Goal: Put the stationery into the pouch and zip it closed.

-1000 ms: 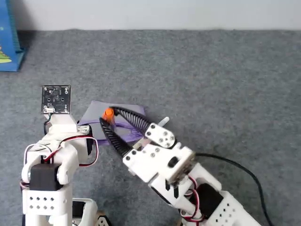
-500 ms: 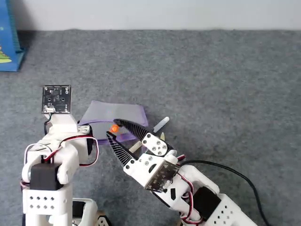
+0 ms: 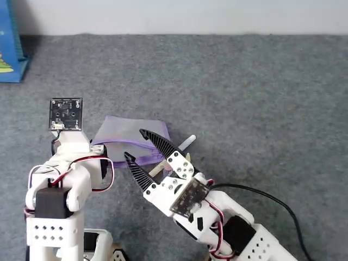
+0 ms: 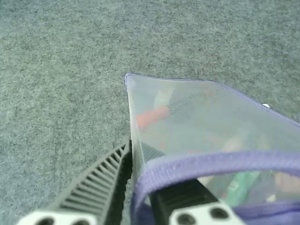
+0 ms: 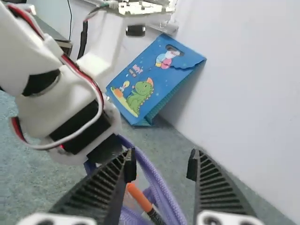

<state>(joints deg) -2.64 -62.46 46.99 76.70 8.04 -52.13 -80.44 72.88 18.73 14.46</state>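
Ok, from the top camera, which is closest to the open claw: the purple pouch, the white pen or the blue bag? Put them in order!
1. purple pouch, right beneath the right gripper.
2. white pen, lying on the table just past the pouch's edge.
3. blue bag, far off in the corner by the wall.

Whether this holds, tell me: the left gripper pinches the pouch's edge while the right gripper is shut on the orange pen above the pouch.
No: the right gripper is open and empty; the orange pen lies between the pouch's zipper edges, as the right wrist view shows. The left gripper does pinch the pouch's edge.
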